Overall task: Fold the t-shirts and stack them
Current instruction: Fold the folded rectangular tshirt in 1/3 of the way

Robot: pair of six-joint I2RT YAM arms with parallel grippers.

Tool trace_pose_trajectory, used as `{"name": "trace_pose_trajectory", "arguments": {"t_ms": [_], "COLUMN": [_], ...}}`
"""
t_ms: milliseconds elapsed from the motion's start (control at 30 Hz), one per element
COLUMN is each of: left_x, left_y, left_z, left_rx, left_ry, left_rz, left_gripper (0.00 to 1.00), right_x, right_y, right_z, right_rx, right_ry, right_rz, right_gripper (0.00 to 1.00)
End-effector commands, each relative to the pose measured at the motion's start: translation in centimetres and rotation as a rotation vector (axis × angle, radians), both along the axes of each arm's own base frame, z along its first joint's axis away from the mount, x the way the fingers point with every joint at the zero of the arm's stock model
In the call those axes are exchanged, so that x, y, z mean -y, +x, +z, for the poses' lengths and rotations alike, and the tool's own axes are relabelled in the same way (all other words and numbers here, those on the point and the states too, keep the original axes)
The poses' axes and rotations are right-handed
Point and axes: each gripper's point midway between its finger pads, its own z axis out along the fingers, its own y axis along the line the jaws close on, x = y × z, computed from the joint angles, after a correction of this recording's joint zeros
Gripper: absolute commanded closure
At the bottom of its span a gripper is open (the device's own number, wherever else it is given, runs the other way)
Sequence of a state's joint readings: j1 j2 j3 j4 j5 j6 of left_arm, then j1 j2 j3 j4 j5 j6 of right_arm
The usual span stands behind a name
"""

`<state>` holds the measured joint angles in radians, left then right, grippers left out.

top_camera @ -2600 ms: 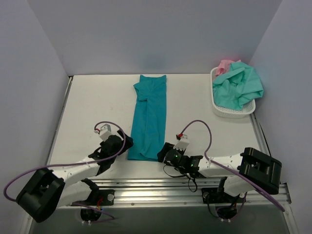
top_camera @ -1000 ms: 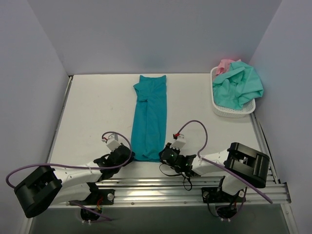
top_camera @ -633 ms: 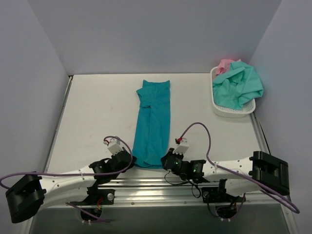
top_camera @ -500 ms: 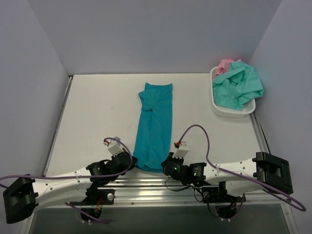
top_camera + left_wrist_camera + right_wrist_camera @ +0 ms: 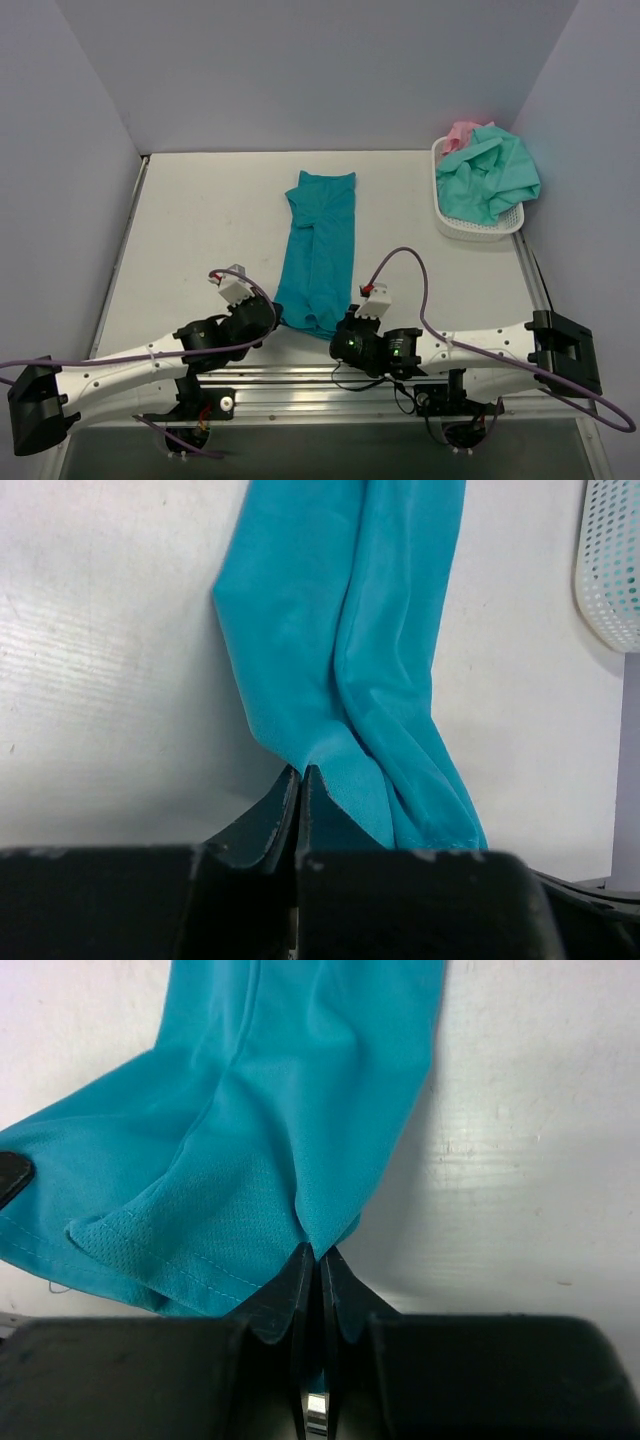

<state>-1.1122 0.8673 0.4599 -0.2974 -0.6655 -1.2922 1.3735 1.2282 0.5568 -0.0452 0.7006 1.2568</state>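
- The teal t-shirt [image 5: 320, 250] lies down the middle of the counter [image 5: 200, 230], a long narrow strip running from the near edge toward the far wall.
- It is deep teal-blue, plain and soft, folded lengthwise, with a crease down the centre.
- The far end spreads wider and sits rumpled, while the near end is pulled in and bunched between the two arms.
- The left end effector [image 5: 300, 772] has its fingers pressed together, pinching a fold at the shirt's near left corner.
- From that pinch the cloth fans out and up the left wrist view, throwing a soft shadow on the counter beside it.
- The right end effector [image 5: 316, 1252] is clamped too, with the near right corner of the same shirt nipped between its tips.
- In the right wrist view you can see the stitched hem [image 5: 150, 1270] curling along the lower left, with a fine mesh weave just above it.
- Both arms stretch low along the near edge, their wrists just either side of the shirt's near end.
- At the far right corner stands the white perforated basket [image 5: 480, 228].
- A mint-green t-shirt [image 5: 495, 175] is heaped in it and spills over its right rim.
- A pink t-shirt [image 5: 460, 132] peeks out behind the green one, at the basket's far side.
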Motion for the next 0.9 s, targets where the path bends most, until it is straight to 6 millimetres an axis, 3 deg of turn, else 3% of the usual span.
{"name": "trace_pose_trajectory", "arguments": {"t_ms": [0, 100, 267, 433, 867], "left_x": [-0.4, 0.3, 1.6, 1.4, -0.1], "left_y": [1.9, 2.9, 4.6, 6.4, 11.4], "left_z": [3.1, 5.0, 6.2, 6.8, 6.9], "left_rx": [0.080, 0.119, 0.146, 0.160, 0.183], "left_ry": [0.043, 0.041, 0.051, 0.060, 0.066], "left_rz": [0.080, 0.091, 0.100, 0.143, 0.235], "left_gripper": [0.97, 0.95, 0.94, 0.94, 0.93], "right_x": [1.3, 0.9, 0.7, 0.6, -1.4], "right_y": [2.4, 3.7, 6.5, 8.7, 13.5], "right_z": [3.2, 4.3, 5.5, 6.2, 4.4], "right_rx": [0.111, 0.137, 0.156, 0.177, 0.185], "right_ry": [-0.034, -0.053, -0.070, -0.109, -0.183], "right_rz": [-0.095, -0.113, -0.170, -0.209, -0.245], "right_gripper": [1.00, 1.00, 1.00, 1.00, 1.00]}}
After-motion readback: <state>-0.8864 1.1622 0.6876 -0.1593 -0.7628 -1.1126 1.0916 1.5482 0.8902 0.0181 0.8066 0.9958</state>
